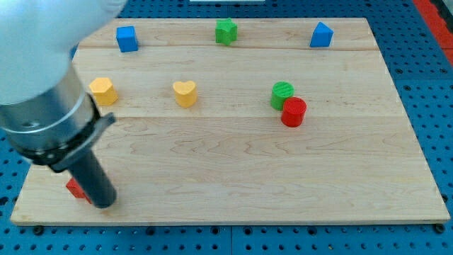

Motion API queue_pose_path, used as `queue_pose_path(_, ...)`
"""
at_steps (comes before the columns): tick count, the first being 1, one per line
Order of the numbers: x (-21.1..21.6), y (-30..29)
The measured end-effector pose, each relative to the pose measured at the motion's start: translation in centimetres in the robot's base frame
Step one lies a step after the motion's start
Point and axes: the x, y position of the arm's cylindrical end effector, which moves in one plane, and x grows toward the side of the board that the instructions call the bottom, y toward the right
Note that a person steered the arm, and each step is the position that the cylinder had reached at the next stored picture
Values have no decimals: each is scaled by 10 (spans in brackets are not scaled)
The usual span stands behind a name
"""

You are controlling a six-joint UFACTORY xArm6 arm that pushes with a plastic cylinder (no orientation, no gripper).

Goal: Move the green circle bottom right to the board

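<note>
The green circle (282, 94) stands right of the board's middle, touching the red circle (294, 112) just below and right of it. My tip (103, 204) is at the board's bottom left, far to the left of the green circle. It rests next to a red block (74, 188) that my rod mostly hides.
A wooden board (233, 177) lies on a blue perforated table. A blue cube (127, 38), a green star-like block (226, 31) and a blue block (321, 35) sit along the top. A yellow block (103, 91) and a yellow heart (185, 93) lie at mid-left.
</note>
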Motion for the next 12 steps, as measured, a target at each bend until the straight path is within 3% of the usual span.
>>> queue_pose_path(7, -9, 32)
queue_pose_path(9, -18, 131)
queue_pose_path(11, -128, 153)
queue_pose_path(12, -167, 210)
